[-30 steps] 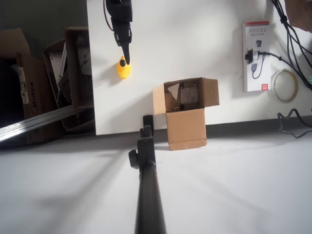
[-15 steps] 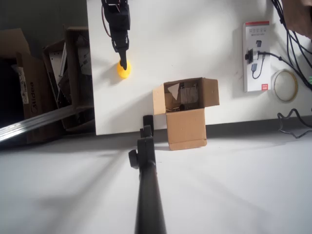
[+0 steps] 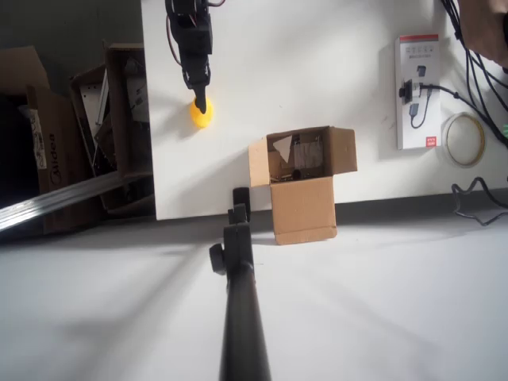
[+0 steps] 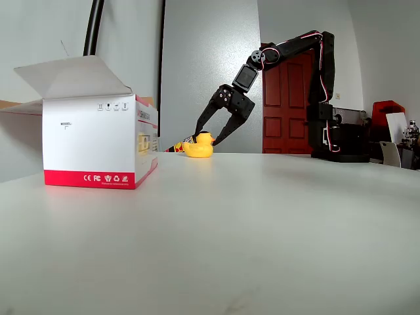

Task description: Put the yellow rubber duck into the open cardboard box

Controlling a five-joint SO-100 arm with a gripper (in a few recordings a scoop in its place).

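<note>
The yellow rubber duck [image 3: 202,117] [image 4: 199,147] sits upright on the white table [image 3: 317,48], near its left edge in the overhead view. My gripper [image 3: 203,105] [image 4: 205,138] hangs right over it, open. In the fixed view one black finger [image 4: 200,125] comes down on each side of the duck's head. The open cardboard box [image 3: 302,163] stands at the table's front edge in the overhead view, to the right of and below the duck. A pale triangular scrap lies inside it.
A white-and-red product box [image 3: 418,91] [image 4: 98,141], a tape roll [image 3: 463,139] and cables [image 3: 476,48] lie at the table's right. Darker cartons [image 3: 103,119] stand off the left edge. A black pole [image 3: 238,302] crosses the foreground.
The gripper has come down over the duck and shifted slightly left in the overhead view. Over the last half second it has hardly moved.
</note>
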